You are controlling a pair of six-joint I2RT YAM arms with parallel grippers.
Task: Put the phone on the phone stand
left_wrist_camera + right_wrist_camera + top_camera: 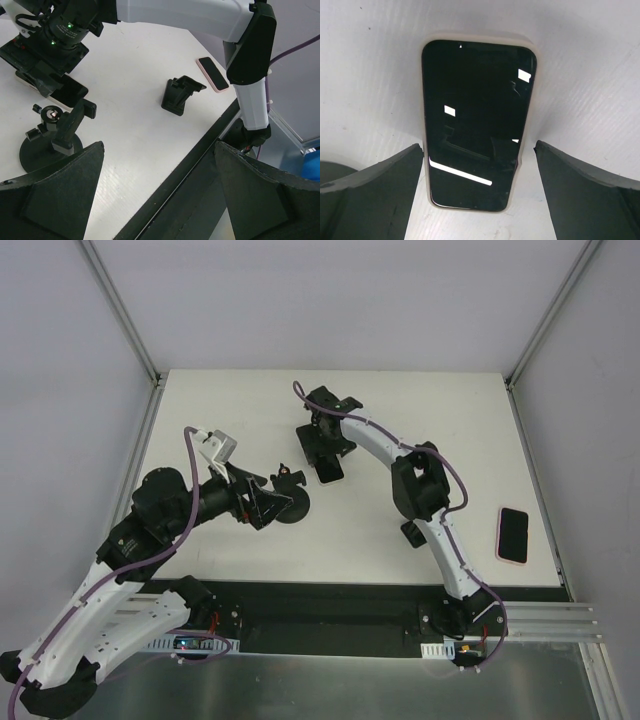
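The phone (477,125) lay flat and screen up on the white surface (250,400), near the middle and not on either holder. It wore a pale case, and its dark glass showed a few bright reflections. The right tool (479,146) hung directly above it with its jaws spread wide. One finger (375,190) stood off each long side of the phone, and we saw bare surface between fingers and case. It gripped nothing. From above, the right arm reached inward from its base, and the tool covered the phone's far end.

The left tool (159,145) was also wide open and empty. It pointed toward the stand (52,135), a black post on a round base that stood upright on the surface. From above, the stand sat just left of the phone, and the left tool's fingers were high above its base. They did not touch it.

A second stand (181,94), black and squat, sat farther right, beside the right arm's forearm. Beyond it, a pink phone (513,535) lay screen up near the right edge of the surface, well apart from both tools.
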